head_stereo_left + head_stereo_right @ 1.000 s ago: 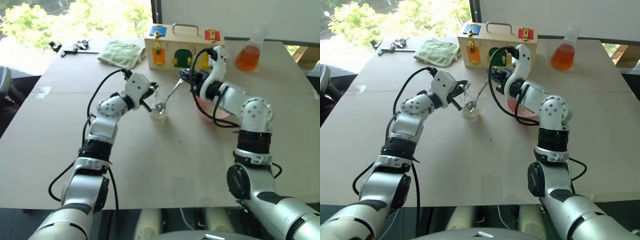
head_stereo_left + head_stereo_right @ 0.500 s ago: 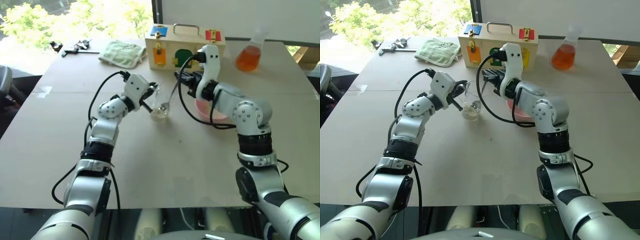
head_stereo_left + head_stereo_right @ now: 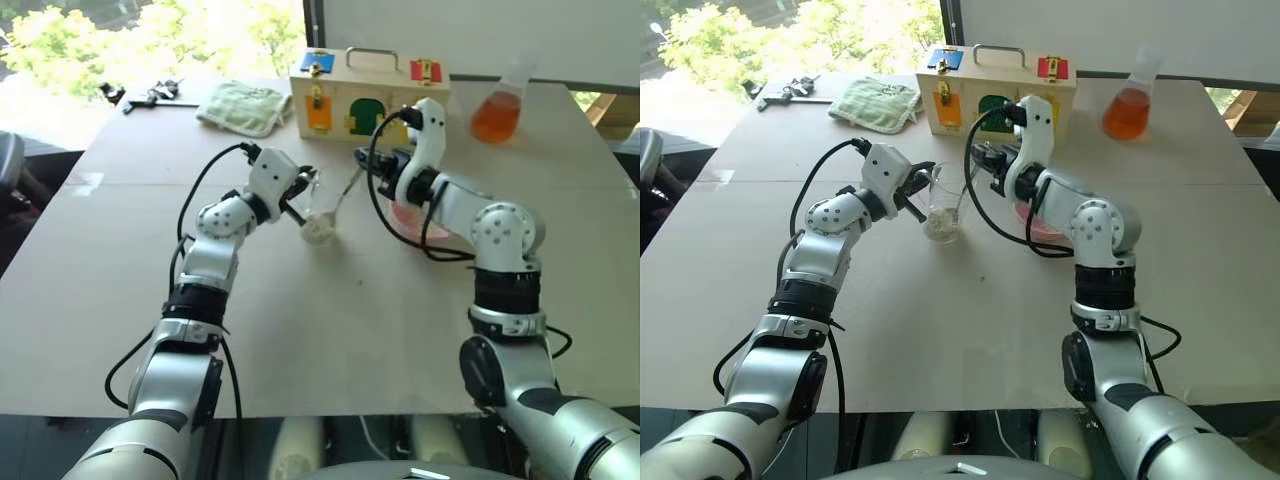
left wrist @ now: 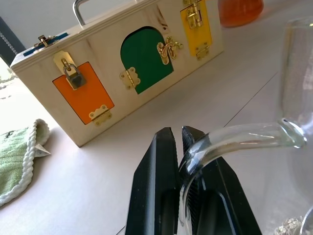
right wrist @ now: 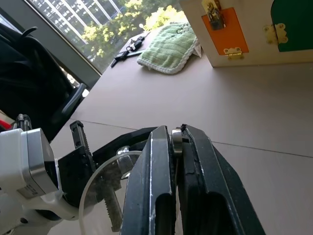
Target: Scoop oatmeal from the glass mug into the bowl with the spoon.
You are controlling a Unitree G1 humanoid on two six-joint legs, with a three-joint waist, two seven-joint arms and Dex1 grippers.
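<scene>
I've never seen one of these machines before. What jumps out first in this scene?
Mid-table, the left end effector pinches the handle of a glass mug with oatmeal at its bottom, while the right end effector holds a spoon slanting into it. Behind stand a colourful wooden box and a flask of orange liquid.

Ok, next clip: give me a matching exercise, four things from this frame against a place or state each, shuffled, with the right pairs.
Things:
1. glass mug
2. spoon
3. flask of orange liquid
4. green cloth

Places or states:
A. far right of the table, untouched
B. handle pinched by the left gripper
C. lying left of the wooden box
D. held by the right gripper, slanting down into the mug

Pairs: 1-B, 2-D, 3-A, 4-C
</scene>
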